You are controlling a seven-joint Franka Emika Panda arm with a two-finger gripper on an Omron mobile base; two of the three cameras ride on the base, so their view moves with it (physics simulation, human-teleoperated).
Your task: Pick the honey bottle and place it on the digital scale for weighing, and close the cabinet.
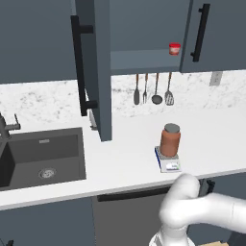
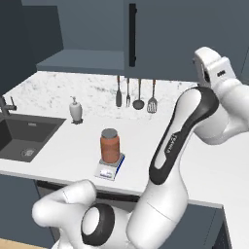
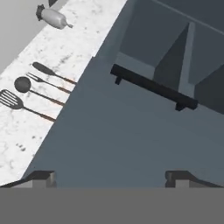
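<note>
Spread end effector (image 3: 109, 177) faces cabinet (image 3: 131, 131); honey bottle (image 1: 170, 140) sits on digital scale (image 1: 168, 163)

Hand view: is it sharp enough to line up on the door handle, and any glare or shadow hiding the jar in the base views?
Hand view: the handle is crisp against the flat, evenly lit door, no glare. Left base view: the jar on the scale is slightly soft but unshadowed. Right base view: the same, nothing hidden.
</note>
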